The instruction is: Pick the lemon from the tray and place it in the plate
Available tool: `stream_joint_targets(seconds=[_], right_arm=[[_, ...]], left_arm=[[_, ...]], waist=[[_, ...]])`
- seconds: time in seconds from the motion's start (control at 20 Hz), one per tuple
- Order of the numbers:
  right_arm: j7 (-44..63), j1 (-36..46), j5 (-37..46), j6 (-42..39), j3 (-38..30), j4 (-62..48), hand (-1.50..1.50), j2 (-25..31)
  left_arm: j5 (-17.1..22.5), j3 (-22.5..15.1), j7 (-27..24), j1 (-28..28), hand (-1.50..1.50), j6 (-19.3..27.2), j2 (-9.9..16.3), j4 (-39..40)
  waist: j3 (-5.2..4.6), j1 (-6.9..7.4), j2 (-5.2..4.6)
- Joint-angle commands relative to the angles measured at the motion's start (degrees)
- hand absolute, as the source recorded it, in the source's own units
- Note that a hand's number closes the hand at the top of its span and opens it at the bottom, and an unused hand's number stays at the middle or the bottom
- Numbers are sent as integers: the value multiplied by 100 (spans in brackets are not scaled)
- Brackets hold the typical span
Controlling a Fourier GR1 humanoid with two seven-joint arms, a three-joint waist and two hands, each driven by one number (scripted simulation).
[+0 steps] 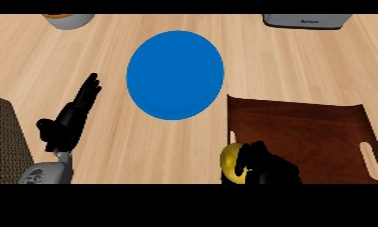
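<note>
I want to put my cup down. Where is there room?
The plate is bare. Bare counter lies between it and the left hand, and right of it, above the tray. It is crowded at the tray's near-left corner, where the right hand curls on the lemon.

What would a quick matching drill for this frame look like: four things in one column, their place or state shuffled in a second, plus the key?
Column one:
1. round blue plate
2. yellow lemon
3. dark brown wooden tray
4. left hand

Column two:
A. open, fingers straight, at the view's left
B. at the tray's left edge, with the right hand curled round it
C. bare, on the middle of the counter
D. at the lower right, a slot handle on its right side

Pairs: 1-C, 2-B, 3-D, 4-A
</note>
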State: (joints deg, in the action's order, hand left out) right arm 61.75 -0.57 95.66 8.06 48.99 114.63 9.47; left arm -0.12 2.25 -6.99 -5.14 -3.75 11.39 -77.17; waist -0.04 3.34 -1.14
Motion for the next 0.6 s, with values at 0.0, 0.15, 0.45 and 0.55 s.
stream_joint_targets(seconds=[0.0,0.15,0.45,0.55], right_arm=[[632,1030,-787,43,-738,-502,150,-899],[894,1875,-1287,58,-993,-1188,150,-923],[1047,3306,-2042,663,-1622,-2851,150,-940],[1076,3391,-2018,1397,-2045,-2792,150,-942]], left_arm=[[7,4,51,-86,0,-53,44,22],[80,39,121,-202,0,-204,162,-18],[-86,-158,159,-340,0,-40,-109,211],[-19,-49,103,-423,0,-105,1,212]], waist=[[4,112,-39],[2,201,-21],[3,240,-35],[13,242,-48]])
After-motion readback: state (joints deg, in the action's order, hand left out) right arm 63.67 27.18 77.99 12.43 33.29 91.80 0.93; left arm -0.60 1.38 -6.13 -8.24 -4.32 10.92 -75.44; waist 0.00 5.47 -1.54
